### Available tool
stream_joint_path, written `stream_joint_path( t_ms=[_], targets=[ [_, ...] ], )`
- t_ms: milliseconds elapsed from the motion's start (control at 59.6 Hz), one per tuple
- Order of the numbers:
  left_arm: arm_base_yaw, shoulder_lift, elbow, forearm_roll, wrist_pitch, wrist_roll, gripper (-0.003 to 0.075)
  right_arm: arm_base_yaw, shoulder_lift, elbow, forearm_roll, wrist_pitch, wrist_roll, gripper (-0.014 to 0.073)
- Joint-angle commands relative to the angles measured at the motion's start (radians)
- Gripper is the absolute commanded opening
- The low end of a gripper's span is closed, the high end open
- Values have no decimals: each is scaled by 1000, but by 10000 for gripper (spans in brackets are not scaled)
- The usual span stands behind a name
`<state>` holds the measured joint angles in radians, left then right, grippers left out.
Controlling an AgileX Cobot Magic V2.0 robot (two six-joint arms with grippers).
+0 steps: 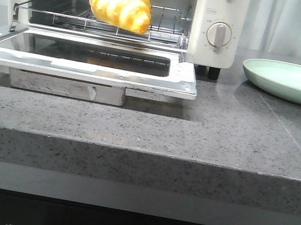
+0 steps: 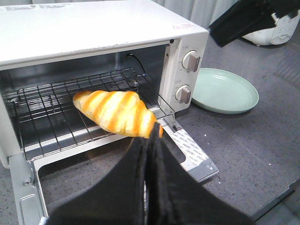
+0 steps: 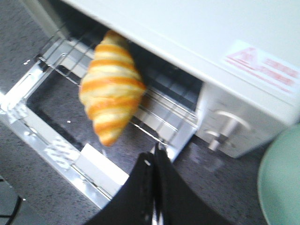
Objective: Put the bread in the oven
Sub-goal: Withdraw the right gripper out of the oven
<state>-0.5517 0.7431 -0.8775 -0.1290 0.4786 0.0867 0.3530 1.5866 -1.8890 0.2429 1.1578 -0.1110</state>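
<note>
- Yellow and orange-brown stripes mark the bread (image 1: 122, 5), which lies on the wire rack (image 1: 68, 15) at the upper left of the front view, its near end overhanging the rack's front edge.
- White and boxy, the oven (image 1: 218, 54) stands with its glass door (image 1: 90, 59) folded down flat toward the camera, so the bread is already within the opening, though only at the front of it.
- Both knobs (image 1: 219, 35) sit on the panel right of the opening; a pale green plate (image 1: 294, 83) rests on the grey table (image 1: 192, 137) at the far right, with nothing on it.
- In the left wrist view, the left gripper (image 2: 150, 154) has its fingers pressed together with nothing between them, the tips just at the bread's near end; whether they touch it cannot be told.
- In the right wrist view, which is blurred, the right gripper (image 3: 154, 164) is likewise closed and empty, near the door's corner and apart from the bread.
- Judging by its glossy skin, the roll looks light, rigid and somewhat slippery. A hold across its thick middle would suit better than the tapered tips, and a gentle push on the near end could likely slide it deeper.
</note>
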Motion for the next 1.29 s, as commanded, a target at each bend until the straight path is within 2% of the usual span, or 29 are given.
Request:
stream_joint_path(
  t_ms=[0,117,269,436,554,671,856,1108,1276],
  targets=[
    [-7,-5,-26,17,-86,-8,-20,-63,-106,39,0,-62,6,-59],
    [32,-5,-26,74,-112,-79,-20,-151,-226,190,-34,-139,6,-59],
    [167,-5,-28,87,-116,-87,-20,-218,-379,389,-72,-250,6,-59],
    [365,-5,-28,87,-102,-87,-20,-226,-569,635,-92,-426,5,-59],
    [444,-14,-28,87,-72,-87,-20,-226,-708,808,-92,-567,5,-59],
    [458,-75,-7,90,-64,-77,-20,-226,-880,1002,-92,-676,5,-59],
    [458,-249,107,90,-67,-77,-20,-226,-1114,1208,-92,-774,5,-59],
    [458,-518,285,90,-51,-77,-20,-226,-1373,1367,-92,-784,5,-59],
    [458,-606,324,90,-53,-77,-20,-226,-1421,1389,-92,-781,5,-59]
  ],
)
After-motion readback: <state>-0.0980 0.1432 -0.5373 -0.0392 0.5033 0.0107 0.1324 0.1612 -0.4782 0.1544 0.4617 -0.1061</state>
